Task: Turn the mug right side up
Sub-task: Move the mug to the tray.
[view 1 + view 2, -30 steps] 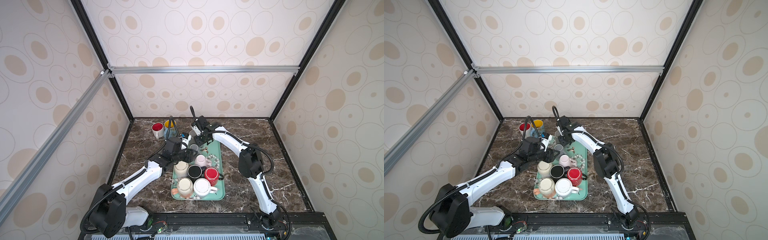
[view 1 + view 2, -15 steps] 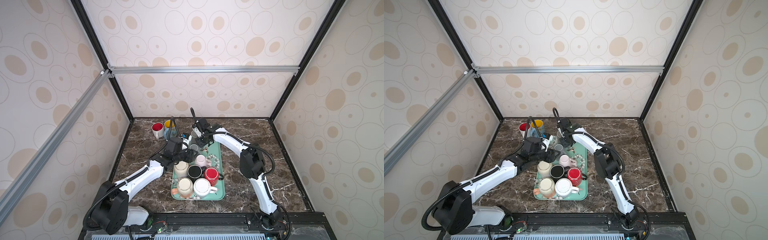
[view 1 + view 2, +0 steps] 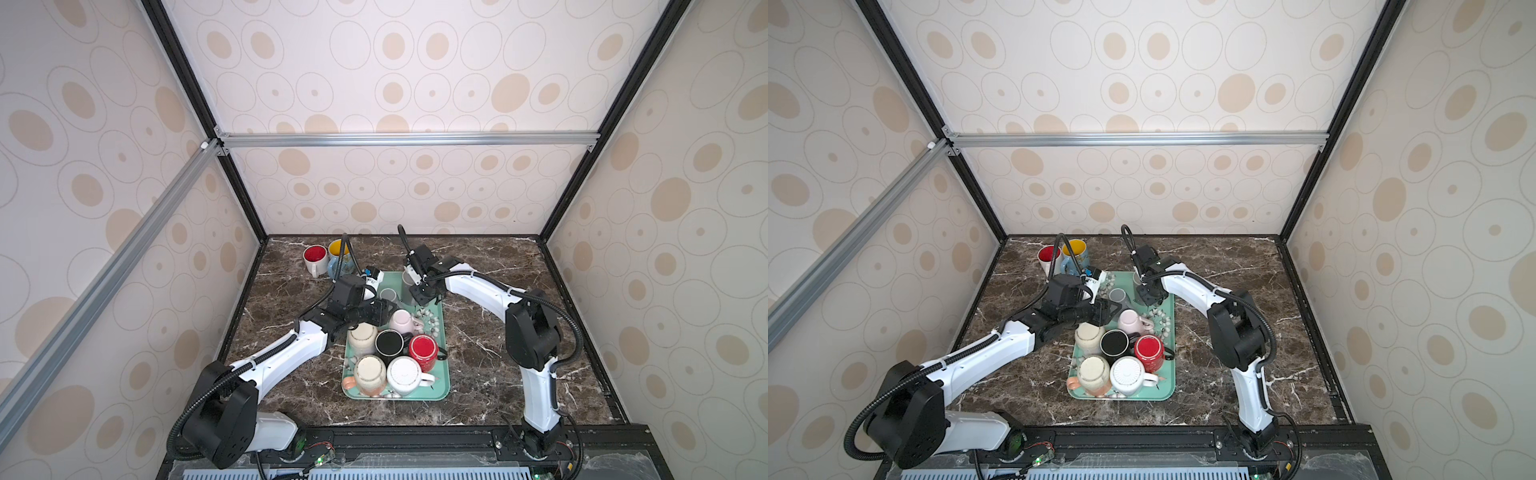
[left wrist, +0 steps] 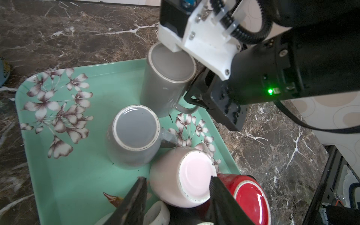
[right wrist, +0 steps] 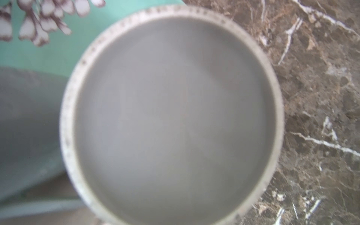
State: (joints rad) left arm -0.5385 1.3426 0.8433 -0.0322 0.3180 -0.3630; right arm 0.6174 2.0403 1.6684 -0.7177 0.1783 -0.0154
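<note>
— On the marble table (image 3: 478,374), grey mug (image 4: 165,87) upside down, upper right of the tray (image 4: 87,165) in both top views.
— Likely heavy, slick, breakable; the right gripper (image 4: 191,101) pinches its handle, the left gripper (image 4: 177,177) gapes above a pink mug (image 4: 194,171).

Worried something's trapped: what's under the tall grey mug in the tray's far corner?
The tall grey mug stands mouth down on the green tray. Only its base, wall and handle show. Tray surface surrounds it, but anything beneath or inside is covered.
</note>
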